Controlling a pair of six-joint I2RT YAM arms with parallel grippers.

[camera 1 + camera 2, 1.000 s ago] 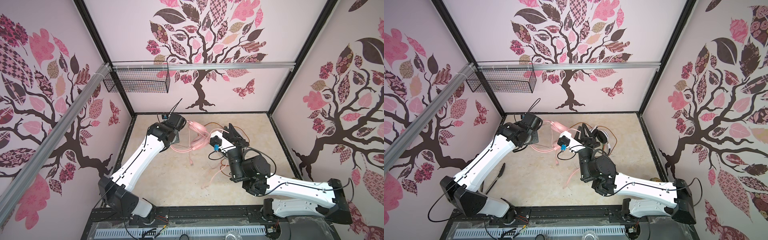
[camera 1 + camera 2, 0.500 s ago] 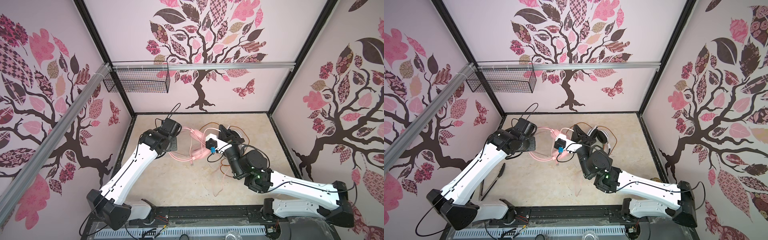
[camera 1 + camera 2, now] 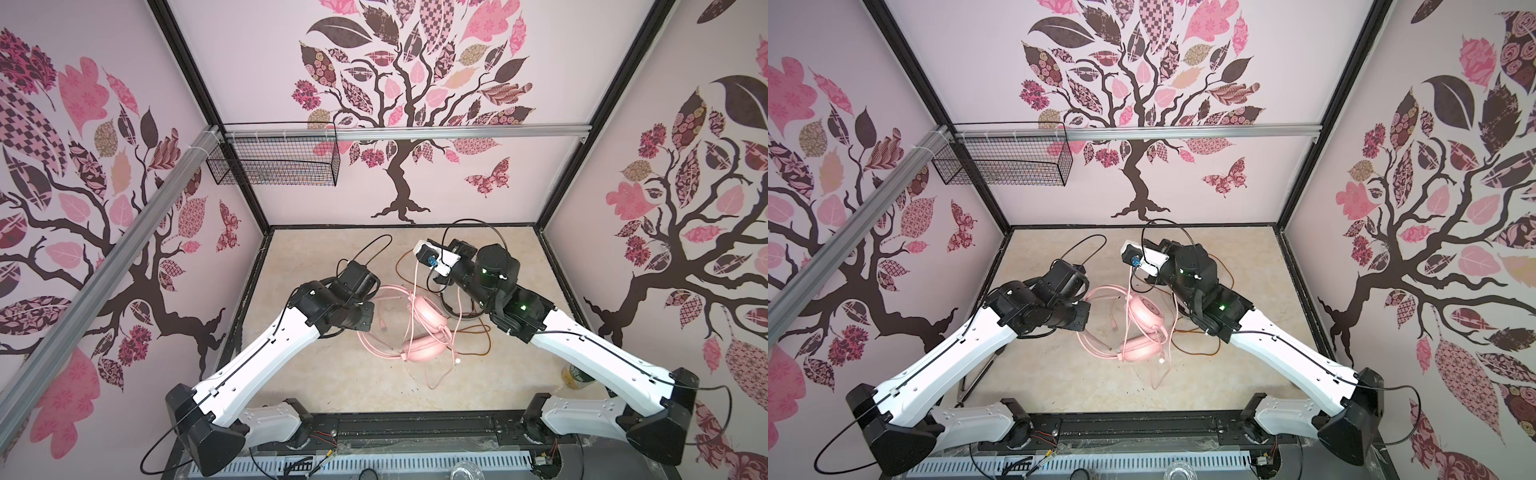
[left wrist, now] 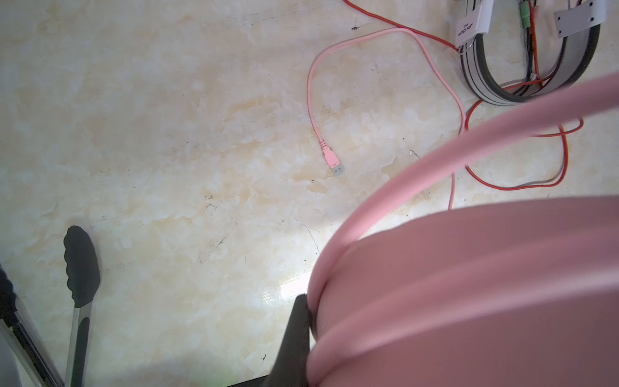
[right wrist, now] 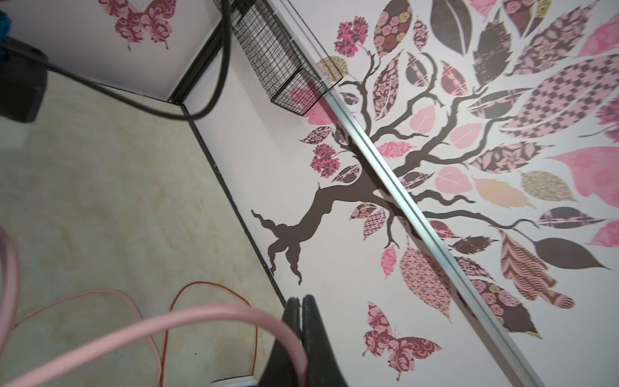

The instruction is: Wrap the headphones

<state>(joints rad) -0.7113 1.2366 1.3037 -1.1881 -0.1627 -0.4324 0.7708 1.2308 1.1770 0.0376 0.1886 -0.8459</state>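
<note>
Judged step: cable winding. Left gripper [image 4: 310,311] clamps the all-pink over-ear headset [image 3: 424,316]; right gripper [image 5: 301,303] pinches its thin pink cable [image 5: 201,318], lifted. Next move: lay the cable around the headband.

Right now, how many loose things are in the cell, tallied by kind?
Headsets: 2 (pink headset, white headset, mostly hidden behind the right arm in both top views)
Tongs: 1
Small container: 1 (too small to tell what kind)
Total: 4
</note>
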